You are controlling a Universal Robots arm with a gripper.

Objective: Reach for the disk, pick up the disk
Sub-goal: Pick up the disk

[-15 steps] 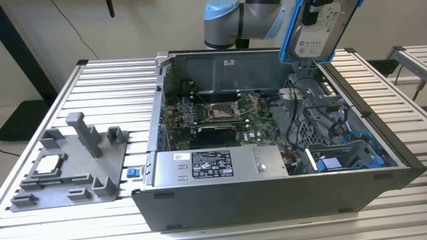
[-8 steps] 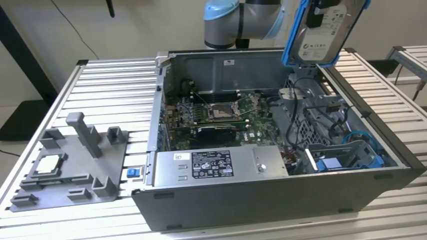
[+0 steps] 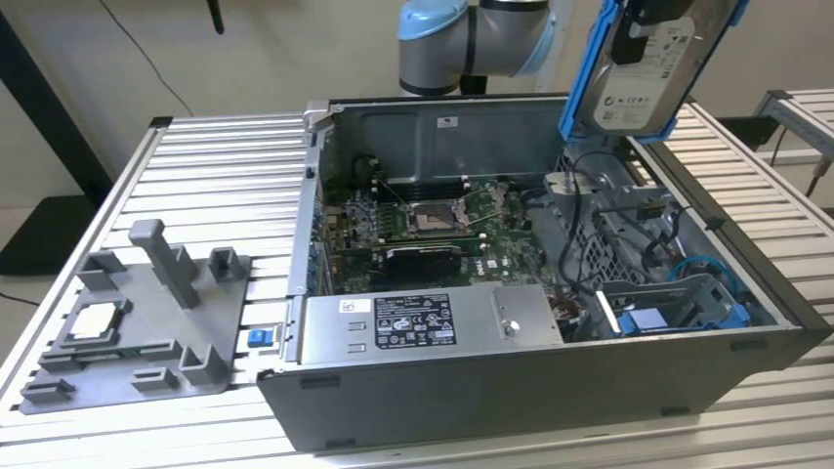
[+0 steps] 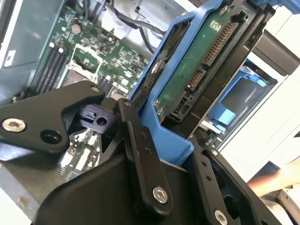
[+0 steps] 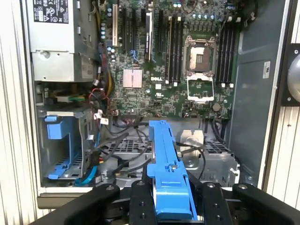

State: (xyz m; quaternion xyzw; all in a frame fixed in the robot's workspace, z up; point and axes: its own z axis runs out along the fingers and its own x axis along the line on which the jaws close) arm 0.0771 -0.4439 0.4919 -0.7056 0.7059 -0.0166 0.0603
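One rigid, fairly heavy, fragile disk (image 3: 647, 68) clamped by its blue rails (image 5: 166, 173) in closed gripper (image 5: 171, 199), aloft over case (image 3: 521, 391), far right.

I see the disk (image 3: 647, 73) cut off by the exterior view's top edge, its upper end hidden. In the second wrist view, a person's hand (image 4: 276, 180) is blurred, cropped at the edge.

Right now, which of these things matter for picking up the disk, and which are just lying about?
In the job:
- disk, lifted above the case
- gripper, jaws shut on the disk's blue rail

Lying about:
- open computer case
- grey holder on the table
- silver chip in that holder
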